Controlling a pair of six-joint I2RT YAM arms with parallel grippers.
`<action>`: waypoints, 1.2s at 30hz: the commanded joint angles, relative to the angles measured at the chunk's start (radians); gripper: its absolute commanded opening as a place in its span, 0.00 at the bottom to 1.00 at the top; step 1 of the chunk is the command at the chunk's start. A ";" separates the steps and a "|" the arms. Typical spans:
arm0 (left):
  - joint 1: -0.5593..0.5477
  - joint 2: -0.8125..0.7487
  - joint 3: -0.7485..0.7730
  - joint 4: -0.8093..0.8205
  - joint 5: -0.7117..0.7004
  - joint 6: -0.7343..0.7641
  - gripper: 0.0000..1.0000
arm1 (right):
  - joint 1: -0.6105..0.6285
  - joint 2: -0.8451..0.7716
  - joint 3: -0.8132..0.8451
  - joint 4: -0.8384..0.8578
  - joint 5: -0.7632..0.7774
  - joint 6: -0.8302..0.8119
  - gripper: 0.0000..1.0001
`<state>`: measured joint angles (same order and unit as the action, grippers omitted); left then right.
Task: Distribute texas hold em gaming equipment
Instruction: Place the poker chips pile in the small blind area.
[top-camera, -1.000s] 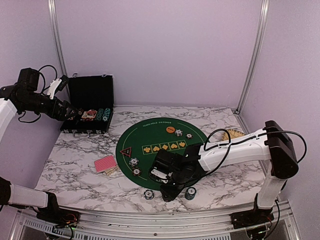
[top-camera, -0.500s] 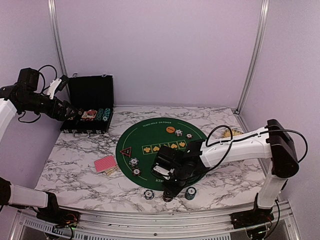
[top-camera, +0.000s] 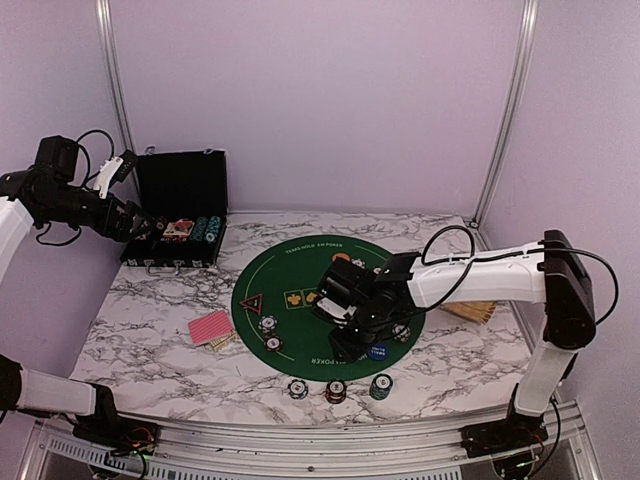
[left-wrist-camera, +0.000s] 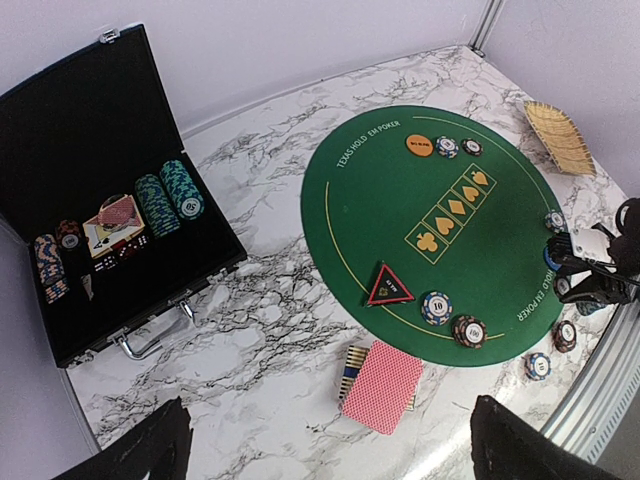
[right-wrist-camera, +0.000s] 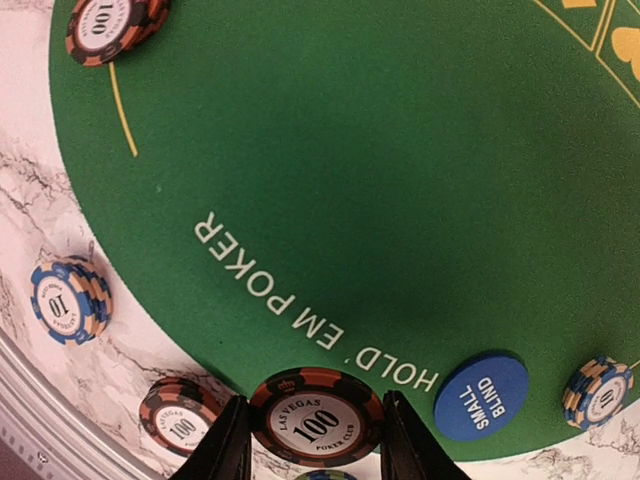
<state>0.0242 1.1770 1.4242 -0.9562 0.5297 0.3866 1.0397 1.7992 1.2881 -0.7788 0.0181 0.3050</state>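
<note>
My right gripper (top-camera: 347, 348) hovers over the near part of the round green mat (top-camera: 300, 275). It is shut on a black-red "100" chip (right-wrist-camera: 316, 418), held between its fingers (right-wrist-camera: 226, 445). The blue small-blind button (top-camera: 380, 351) lies beside it on the mat. Three chip stacks (top-camera: 335, 390) sit along the near table edge. Five chip stacks (top-camera: 266, 323), the black-red triangle marker (top-camera: 251, 301) and the orange button (left-wrist-camera: 420, 145) are on the mat. The red-backed cards (top-camera: 210, 327) lie left of the mat. My left gripper (top-camera: 150, 228) is raised at the far left, open and empty.
The open black chip case (top-camera: 180, 215) stands at the back left with more chips and cards inside. A tan slatted wooden piece (top-camera: 472, 310) lies right of the mat, partly under the right arm. The table's near edge is a metal rail (top-camera: 300, 430).
My right gripper has lifted from the near table edge and moved back over the mat. A black-red chip stack now shows on the table where it was. The left arm has not moved.
</note>
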 joint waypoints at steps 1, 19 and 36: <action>-0.003 -0.025 0.025 -0.029 -0.008 0.018 0.99 | -0.026 0.037 0.020 0.025 0.032 -0.009 0.09; -0.004 -0.021 0.022 -0.034 -0.003 0.021 0.99 | -0.089 0.094 -0.031 0.115 -0.006 -0.020 0.46; -0.004 -0.007 0.025 -0.035 0.004 0.021 0.99 | -0.097 0.060 0.010 0.063 0.054 -0.030 0.54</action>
<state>0.0242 1.1706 1.4242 -0.9661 0.5232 0.3977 0.9493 1.8847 1.2541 -0.6949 0.0452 0.2806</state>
